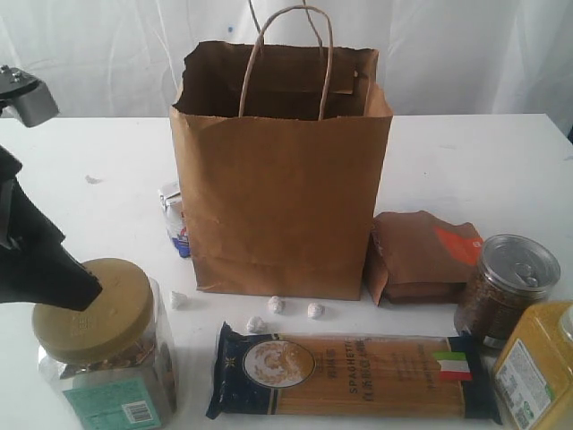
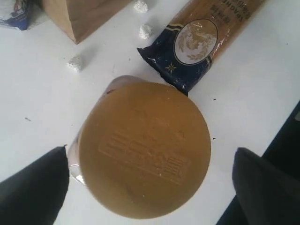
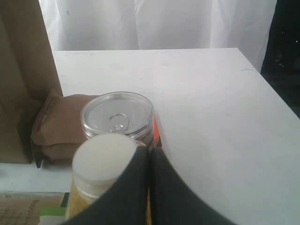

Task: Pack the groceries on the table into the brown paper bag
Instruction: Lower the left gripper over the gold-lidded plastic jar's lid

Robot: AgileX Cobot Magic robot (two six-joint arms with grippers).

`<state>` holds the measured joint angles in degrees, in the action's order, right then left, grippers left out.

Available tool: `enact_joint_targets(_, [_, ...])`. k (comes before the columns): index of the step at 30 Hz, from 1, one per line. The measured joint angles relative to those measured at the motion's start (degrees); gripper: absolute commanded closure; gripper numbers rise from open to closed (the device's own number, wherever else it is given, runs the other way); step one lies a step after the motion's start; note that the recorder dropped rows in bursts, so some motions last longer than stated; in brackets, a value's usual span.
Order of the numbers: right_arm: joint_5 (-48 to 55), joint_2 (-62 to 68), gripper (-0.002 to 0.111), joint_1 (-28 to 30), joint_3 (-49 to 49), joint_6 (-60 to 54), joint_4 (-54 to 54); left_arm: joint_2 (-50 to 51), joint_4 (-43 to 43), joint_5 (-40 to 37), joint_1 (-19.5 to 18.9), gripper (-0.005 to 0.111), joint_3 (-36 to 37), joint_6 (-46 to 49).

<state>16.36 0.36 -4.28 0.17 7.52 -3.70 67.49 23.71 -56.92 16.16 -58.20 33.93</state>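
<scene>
A white curtain (image 1: pixel 466 54) hangs behind the large plain white table (image 1: pixel 466 152), which bears a few faint marks.

The brown paper bag (image 1: pixel 282 197) stands upright near the middle of the table. Its ragged rim is open and its twisted loop handles point up. Every grocery item lies outside the bag.

The blue-ended spaghetti pack (image 1: pixel 349 372) lies flat in front of the bag, long side parallel to the bag's front face.

The tan-lidded clear jar (image 1: pixel 98 349) stands upright at the front left, beside the dark end of the spaghetti pack. The left gripper (image 2: pixel 151 151) hangs over the lid with its black fingers (image 2: pixel 37 187) spread wide, one on each side of the jar. One finger sits just beside the clear wall; the other is clear of the lid.

The small orange-labelled brown pouch (image 1: pixel 421 255) rests just beside the bag's right side.

The white-capped bottle of yellow grains (image 1: pixel 537 372) stands at the front right corner. The right gripper (image 3: pixel 150 159) is above it, next to the cap, with its fingers pressed together and holding nothing.

The silver-lidded jar (image 1: pixel 506 287) stands upright between the pouch and the bottle.

A crumpled blue-and-white wrapper (image 1: pixel 175 219) lies at the bag's left side, partly hidden.

Tiny white pebble-like bits (image 1: pixel 276 305) are scattered between the bag and the spaghetti pack.
</scene>
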Motion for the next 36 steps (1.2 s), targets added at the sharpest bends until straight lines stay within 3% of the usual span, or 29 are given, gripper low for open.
enact_joint_targets(5, [0.00, 0.00, 0.108, 0.00, 0.00, 0.00, 0.00, 0.10, -1.73, -0.67, 3.49, 0.014, -0.03, 1.20])
enact_joint_targets(10, [0.00, 0.00, 0.108, 0.00, 0.00, 0.00, 0.00, 0.09, -3.95, 4.32, 6.64, 0.014, -0.03, 1.26])
enact_joint_targets(25, [0.00, 0.00, 0.108, 0.00, 0.00, 0.00, 0.00, 0.09, -10.18, 7.08, 7.00, 0.014, -0.03, -5.58])
enact_joint_targets(30, [0.00, 0.00, 0.108, 0.00, 0.00, 0.47, 0.00, 0.09, -10.18, 7.58, 7.00, 0.001, -0.03, -6.53])
enact_joint_targets(36, [0.00, 0.00, 0.108, 0.00, 0.00, 1.06, 0.00, 0.09, -10.18, 7.05, 7.00, 0.001, -0.03, -8.91])
